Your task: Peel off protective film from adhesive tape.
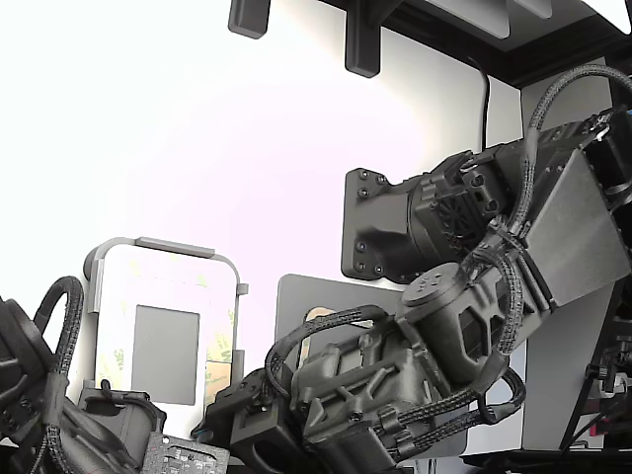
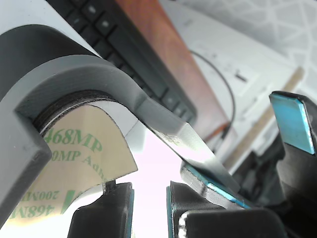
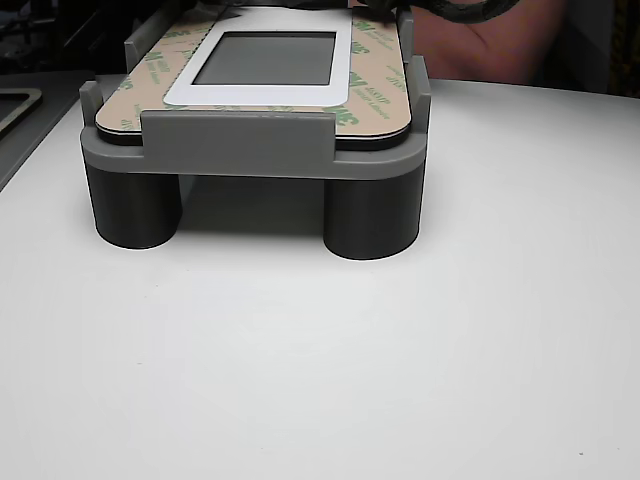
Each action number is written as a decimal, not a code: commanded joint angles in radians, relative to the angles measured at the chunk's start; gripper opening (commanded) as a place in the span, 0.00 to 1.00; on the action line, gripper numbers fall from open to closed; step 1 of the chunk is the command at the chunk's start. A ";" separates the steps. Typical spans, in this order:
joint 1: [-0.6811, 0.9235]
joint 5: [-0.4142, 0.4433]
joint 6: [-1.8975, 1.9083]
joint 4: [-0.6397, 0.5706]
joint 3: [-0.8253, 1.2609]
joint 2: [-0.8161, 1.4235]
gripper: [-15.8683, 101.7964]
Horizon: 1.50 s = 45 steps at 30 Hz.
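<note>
**A:** Going from the left of the exterior view, what is there?

**B:** A grey fixture [image 1: 99,272] holding the white panel [image 1: 125,286], which has a dark grey window in its middle. To the right of it stands the arm [image 1: 474,286], reaching down toward the panel's right edge. Its gripper [image 2: 148,208] is mostly hidden behind the cabling in that view.

**A:** Where is the protective film?

**B:** The wrist view shows it best. The protective film [image 2: 74,168], pale yellow with green print, lies just under the fixture's curved lip. One corner of it sticks out free, close above the fingers [image 2: 106,208]. In the other view the film [image 3: 375,60] covers the panel's edges on the left, the near side and the right, so the adhesive tape [image 3: 365,120] beneath it seems fully faced.

**A:** Are the fingers holding anything?

**B:** No. They stand spread, with a bright gap between the dark pads and nothing in it. The film's corner is near that gap but I cannot say it sits inside it.

**A:** So how far along is the job?

**B:** Early, I judge. No bare strip of tape shows anywhere, and no loose film lies on the table [image 3: 320,350]. Gripping the corner and pulling the film away are both left to do.
</note>
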 commanded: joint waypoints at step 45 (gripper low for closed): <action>-0.032 -0.017 -0.028 -0.061 0.063 0.054 0.06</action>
